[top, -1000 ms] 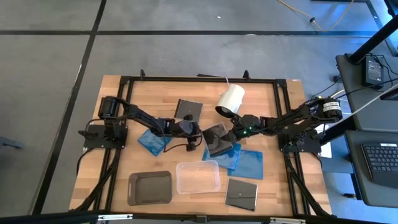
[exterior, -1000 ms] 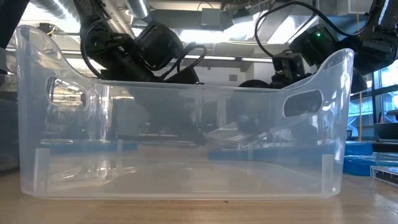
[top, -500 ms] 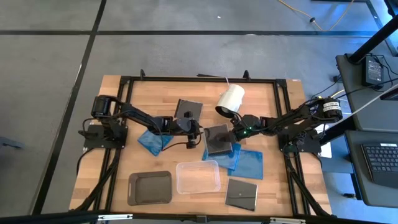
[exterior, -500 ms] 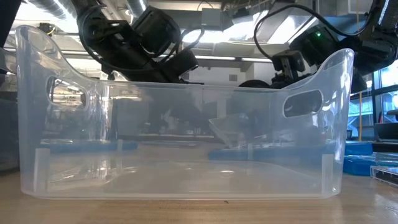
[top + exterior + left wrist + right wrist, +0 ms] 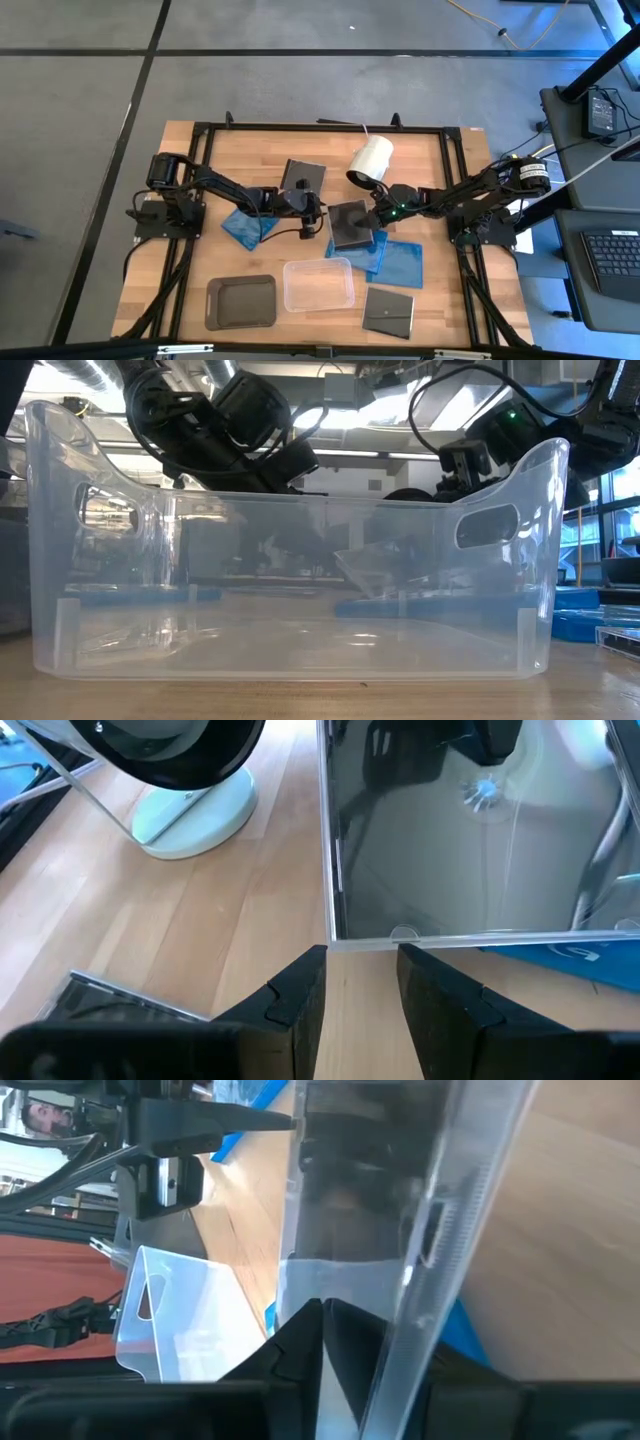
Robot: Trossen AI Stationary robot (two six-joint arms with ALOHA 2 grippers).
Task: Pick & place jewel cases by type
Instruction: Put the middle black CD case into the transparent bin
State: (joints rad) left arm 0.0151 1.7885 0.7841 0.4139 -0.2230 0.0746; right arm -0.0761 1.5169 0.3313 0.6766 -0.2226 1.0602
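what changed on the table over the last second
The left gripper rose a little and still sits at the left edge of the dark jewel case, fingers parted at its edge. The case, pinched at its right edge by the right gripper, went from skewed to squarer. The trays, white cylinder and other cases stayed put.

Grey floor (image 5: 90,90) crossed by dark seams surrounds the wooden bench (image 5: 260,150). A side desk (image 5: 610,270) carries a keyboard (image 5: 615,260) and power adapter (image 5: 608,110). Ceiling lights (image 5: 340,415) and ducting (image 5: 85,375) overhead.
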